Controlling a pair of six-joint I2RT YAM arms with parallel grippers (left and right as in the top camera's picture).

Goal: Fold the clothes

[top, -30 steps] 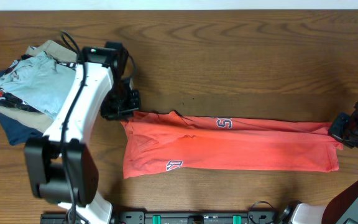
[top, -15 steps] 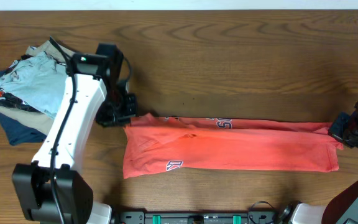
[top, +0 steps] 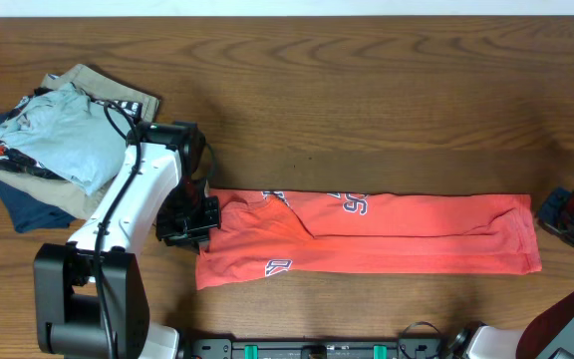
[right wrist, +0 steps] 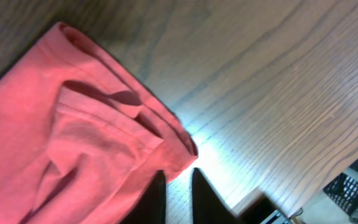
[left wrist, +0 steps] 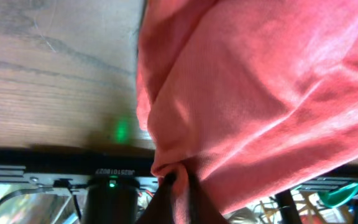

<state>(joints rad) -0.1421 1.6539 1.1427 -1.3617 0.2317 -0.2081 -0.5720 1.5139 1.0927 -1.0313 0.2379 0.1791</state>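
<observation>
The clothes, a coral-red T-shirt point(top: 387, 244), lie folded in a long band across the front of the table, with white-edged navy lettering point(top: 355, 204) and a small logo patch point(top: 278, 267) showing. My left gripper point(top: 199, 221) is at the band's left end. In the left wrist view a fold of the red cloth point(left wrist: 260, 93) sits pinched between its dark fingers point(left wrist: 180, 179). My right gripper point(top: 556, 211) is just off the right end. In the right wrist view its fingers point(right wrist: 176, 171) stand slightly apart with bare wood between them, and the shirt corner point(right wrist: 104, 130) lies beside them.
A pile of folded garments point(top: 53, 145), light blue over tan and navy, sits at the back left. The arms' base rail point(top: 317, 349) runs along the front edge. Bare wooden table point(top: 367, 100) lies behind the shirt.
My left gripper has carried the shirt's left far corner toward the front edge, laying it over the band. My right gripper has let go of the right end and its jaws have parted.
</observation>
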